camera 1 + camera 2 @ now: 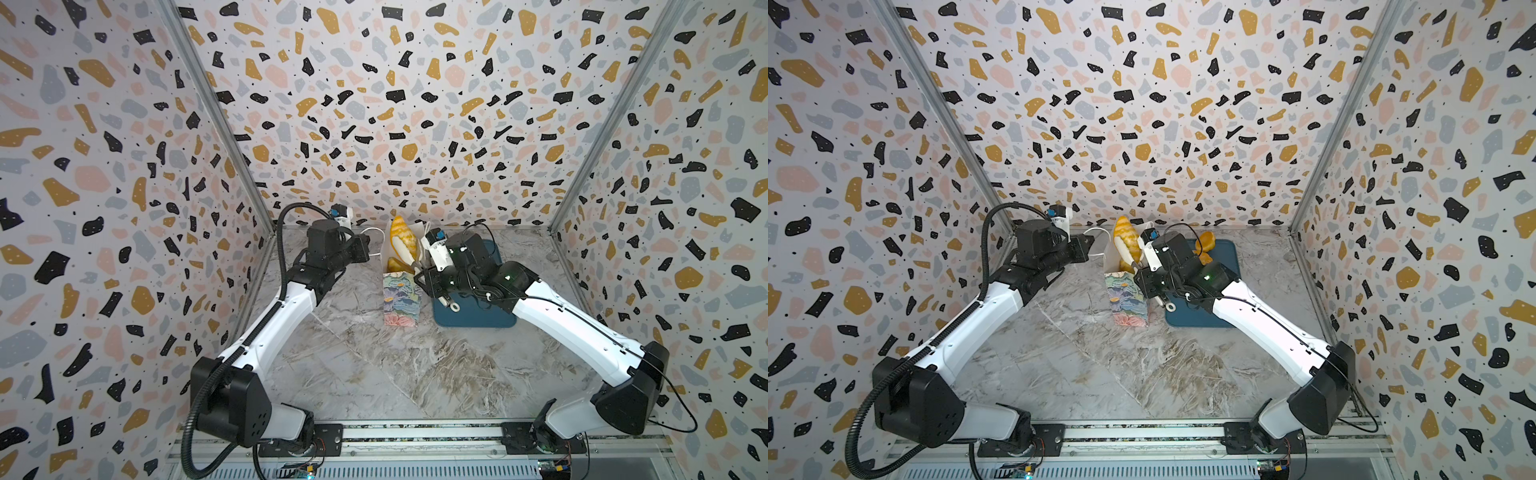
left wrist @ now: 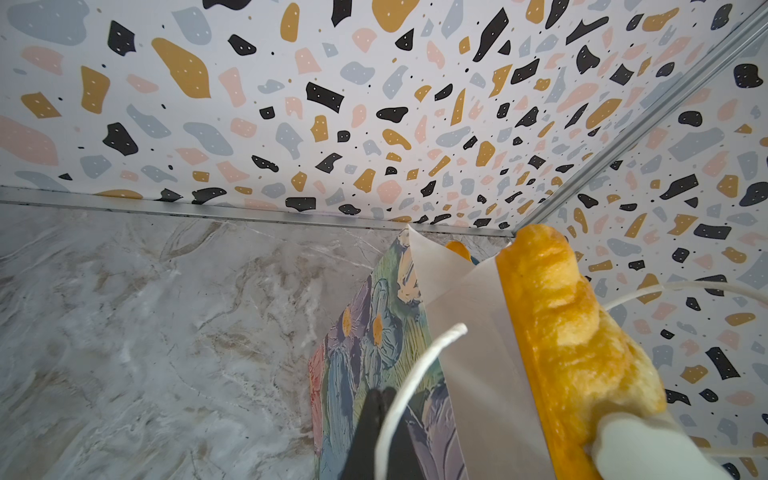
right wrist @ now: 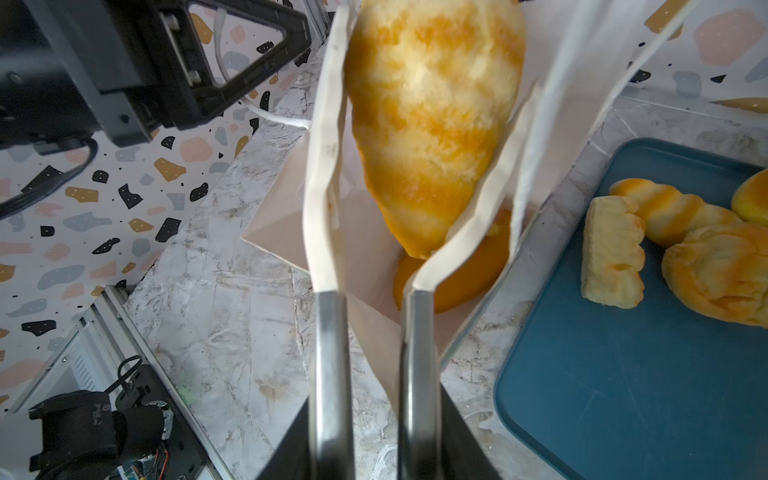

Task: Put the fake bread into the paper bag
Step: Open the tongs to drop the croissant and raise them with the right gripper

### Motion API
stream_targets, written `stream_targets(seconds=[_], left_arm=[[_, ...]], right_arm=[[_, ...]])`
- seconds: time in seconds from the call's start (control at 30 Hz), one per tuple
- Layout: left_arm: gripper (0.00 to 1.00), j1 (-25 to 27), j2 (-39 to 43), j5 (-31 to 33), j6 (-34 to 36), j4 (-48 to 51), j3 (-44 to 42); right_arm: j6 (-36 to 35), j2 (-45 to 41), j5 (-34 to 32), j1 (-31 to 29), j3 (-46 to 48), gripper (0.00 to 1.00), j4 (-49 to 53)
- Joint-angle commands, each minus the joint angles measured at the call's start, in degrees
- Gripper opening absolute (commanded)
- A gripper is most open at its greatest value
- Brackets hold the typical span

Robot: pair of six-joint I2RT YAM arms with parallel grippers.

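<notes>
The floral paper bag (image 1: 401, 299) (image 1: 1127, 301) stands upright at mid-table. A large golden oval loaf of fake bread (image 1: 403, 237) (image 3: 432, 104) pokes out of its mouth, resting on another bread (image 3: 461, 282) inside. My right gripper (image 1: 422, 277) (image 3: 436, 54) holds tongs, their long white tips (image 3: 324, 166) on either side of the loaf. My left gripper (image 1: 368, 249) (image 2: 378, 392) is shut on the bag's white cord handle (image 2: 415, 365), left of the bag.
A dark teal tray (image 1: 473, 320) (image 3: 623, 395) lies right of the bag, partly under my right arm. On it are a pale ridged loaf (image 3: 611, 253), a twisted bread (image 3: 673, 216), a croissant (image 3: 719, 278) and a bun (image 1: 1206, 241). The back wall is close behind.
</notes>
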State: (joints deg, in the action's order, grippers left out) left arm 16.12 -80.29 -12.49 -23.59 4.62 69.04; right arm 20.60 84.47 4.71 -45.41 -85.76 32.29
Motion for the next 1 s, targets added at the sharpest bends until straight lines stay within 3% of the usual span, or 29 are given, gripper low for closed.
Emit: stream_targets(seconds=[0.0,0.97], left_arm=[[0.0,-0.3,-0.2,0.5,0.6,-1.1,-0.2],[0.0,-0.3,1.2,1.1,0.8,-3.2,-1.9]], right_arm=[[0.1,-3.7,-1.0,-0.3,-0.5,0.4,-1.8],[-0.4,-3.9,1.6,-0.2,-5.1,0.43,-6.2]])
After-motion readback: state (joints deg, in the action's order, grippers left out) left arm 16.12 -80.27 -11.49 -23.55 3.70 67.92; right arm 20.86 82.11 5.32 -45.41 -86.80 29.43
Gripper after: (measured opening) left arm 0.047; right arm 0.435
